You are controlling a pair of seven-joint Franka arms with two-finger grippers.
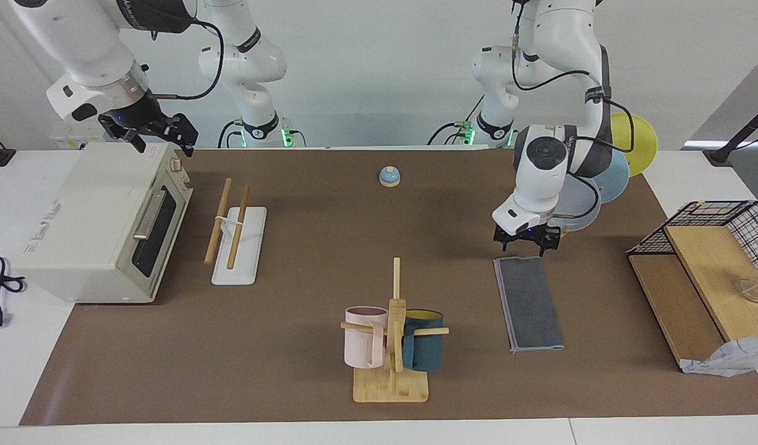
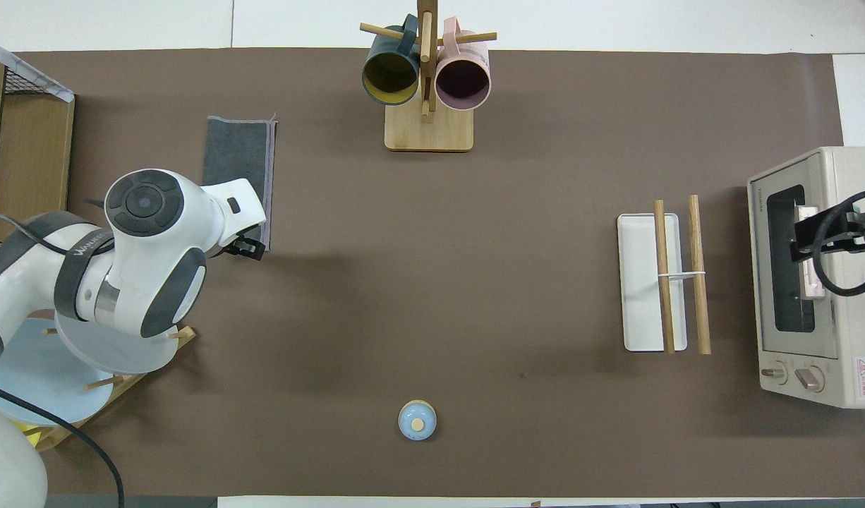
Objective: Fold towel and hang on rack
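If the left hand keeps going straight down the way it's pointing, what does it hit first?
Probably the towel. The left hand points down, open, over the end of the folded towel nearer the robots. It may instead land on bare mat just off that edge; depth is hard to judge.
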